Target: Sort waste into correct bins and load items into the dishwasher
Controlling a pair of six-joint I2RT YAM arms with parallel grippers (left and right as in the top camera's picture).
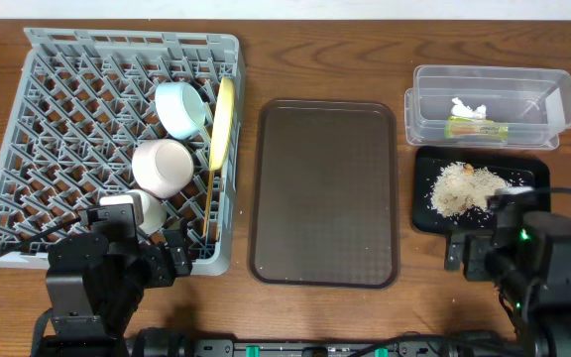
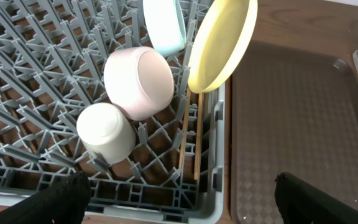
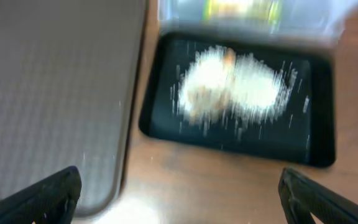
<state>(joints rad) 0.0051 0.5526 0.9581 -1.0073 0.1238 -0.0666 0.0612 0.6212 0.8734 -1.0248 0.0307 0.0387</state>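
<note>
The grey dish rack (image 1: 57, 109) holds the light blue bowl (image 1: 181, 107), the pale pink bowl (image 1: 162, 165), the white cup (image 1: 147, 210), the upright yellow plate (image 1: 222, 124) and two chopsticks (image 2: 190, 140). The clear tub (image 1: 491, 105) holds the white tissue (image 1: 467, 107) and the green-and-orange wrapper (image 1: 478, 128). The black tray (image 1: 434, 213) holds the beige food scraps (image 1: 464, 188). My left gripper (image 2: 182, 202) is open and empty over the rack's near corner. My right gripper (image 3: 179, 199) is open and empty over bare table just before the black tray (image 3: 241, 140).
The large dark brown serving tray (image 1: 325, 193) lies between the rack and the bins and also shows in the left wrist view (image 2: 291, 112) and the right wrist view (image 3: 48, 93). The right wrist view is blurred.
</note>
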